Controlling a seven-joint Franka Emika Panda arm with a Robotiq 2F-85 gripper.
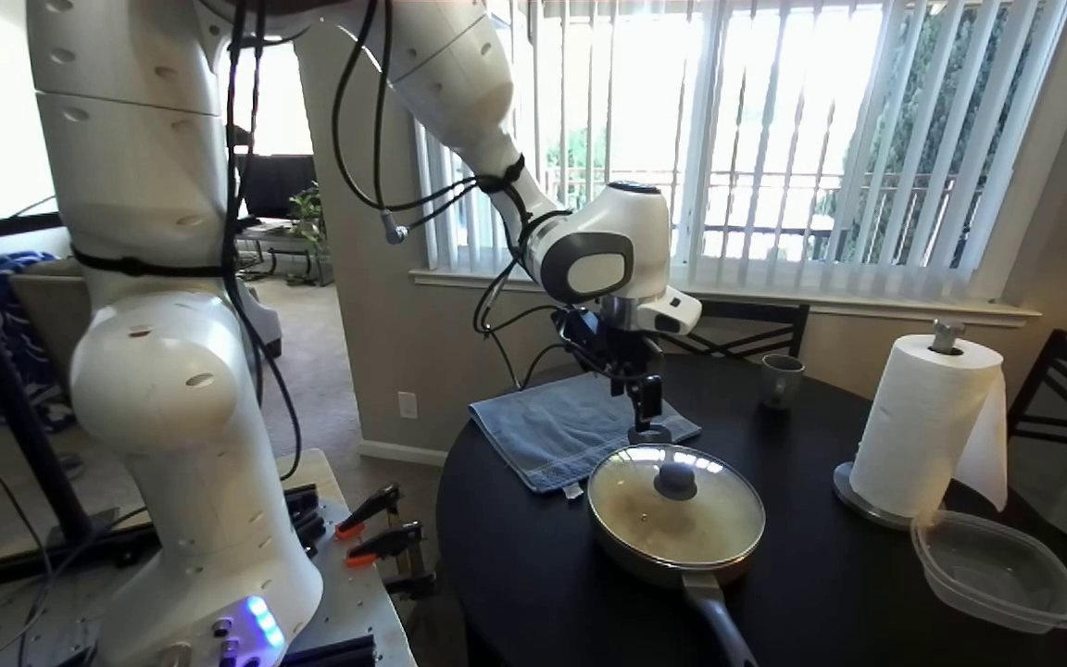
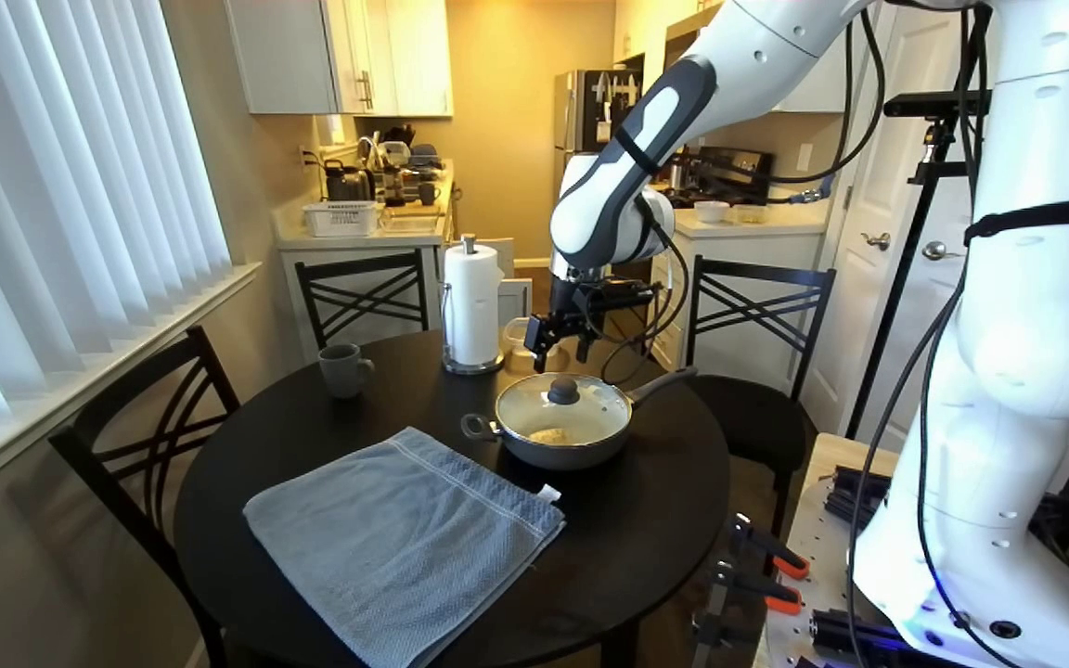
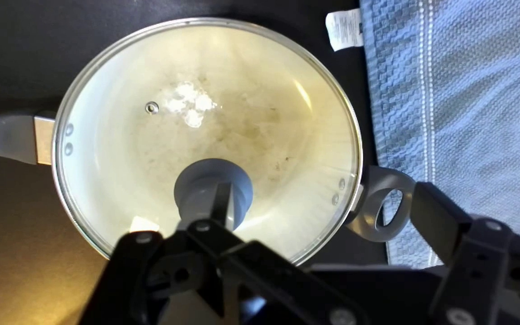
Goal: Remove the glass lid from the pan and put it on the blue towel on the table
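Observation:
The glass lid (image 1: 631,509) lies on the pan (image 1: 626,556), its dark knob pointing up; it also shows in an exterior view (image 2: 525,413) and the wrist view (image 3: 242,113). The pan's handle (image 3: 2,135) points left in the wrist view. The blue towel (image 2: 395,547) lies flat on the dark round table (image 2: 627,566) beside the pan, opposite its long handle. My gripper (image 2: 562,348) is open and empty above the pan. In the wrist view (image 3: 330,214), one fingertip overlaps the knob (image 3: 212,180) and the other is near the loop handle; I cannot tell any contact.
A paper towel roll (image 1: 922,426) stands on the table with a clear plastic container (image 1: 997,570) by it. A grey mug (image 2: 344,371) stands near the table's window side. Black chairs (image 2: 757,399) surround the table. Cables (image 2: 674,315) hang from the arm near the gripper.

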